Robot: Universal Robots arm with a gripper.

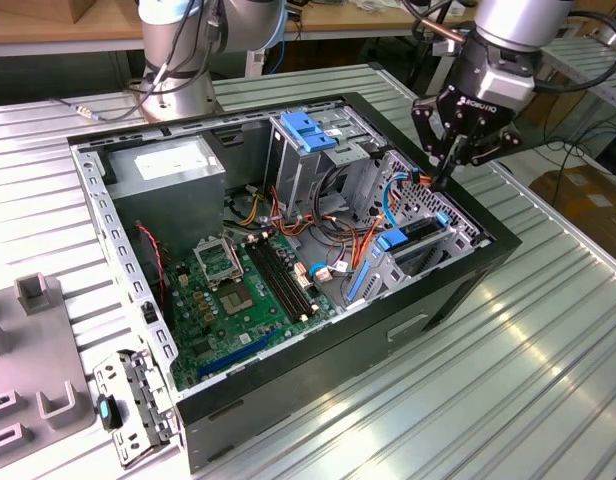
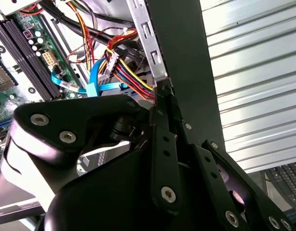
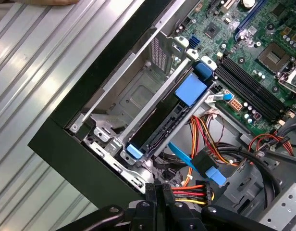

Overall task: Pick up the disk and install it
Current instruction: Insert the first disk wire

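Note:
The disk (image 1: 420, 232) is a dark drive with blue rails and blue end tabs. It sits on edge in a slot of the metal drive cage (image 1: 408, 262) at the case's corner on the exterior view's right. In the first wrist view the disk (image 3: 169, 118) lies between the cage walls with a blue tab at each end. My gripper (image 1: 441, 175) hangs just above that corner of the case, apart from the disk. Its fingers (image 3: 160, 190) are nearly shut, most likely with something thin between them; in the second wrist view the gripper (image 2: 162, 98) ends over the case's edge.
The open computer case (image 1: 428, 330) lies on a ribbed metal table (image 1: 528, 400). Inside it are the motherboard (image 1: 238, 290), a power supply (image 1: 173, 165), a pale-blue latch plate (image 1: 306, 130) and bundles of cables (image 1: 333, 225). A second arm's base (image 1: 178, 70) stands behind. Grey fixtures (image 1: 33, 290) and a bracket (image 1: 128, 400) lie at the exterior view's left.

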